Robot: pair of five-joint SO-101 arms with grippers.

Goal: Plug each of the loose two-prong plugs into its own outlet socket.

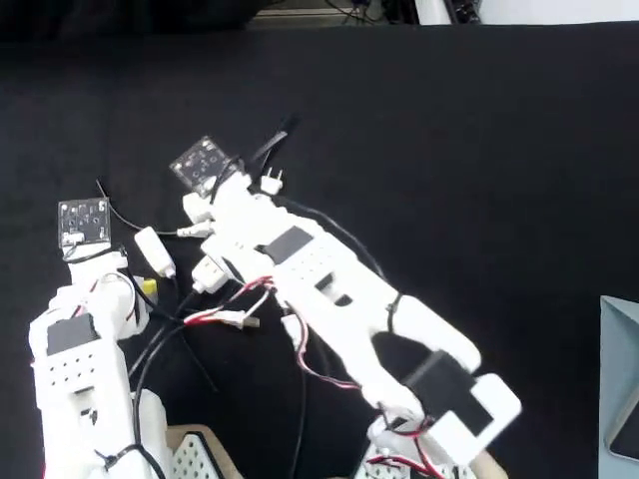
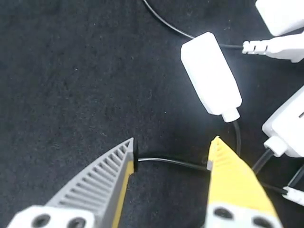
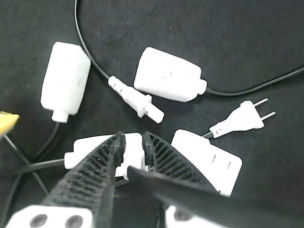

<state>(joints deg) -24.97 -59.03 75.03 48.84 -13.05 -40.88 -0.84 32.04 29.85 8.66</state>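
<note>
Left hand spread wide over a black cable, beside a socket. Right hand nearly pressed together above another socket. Loose plug nearby on counter.

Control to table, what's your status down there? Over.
Left gripper open, straddling a thin black cord. Right gripper low over a white rectangular socket block. White two-prong plug lies loose, unplugged. Nothing lying on it.

White plug, white socket, black cable, black cloth; grey, yellow fingers; board maybe dotted
</note>
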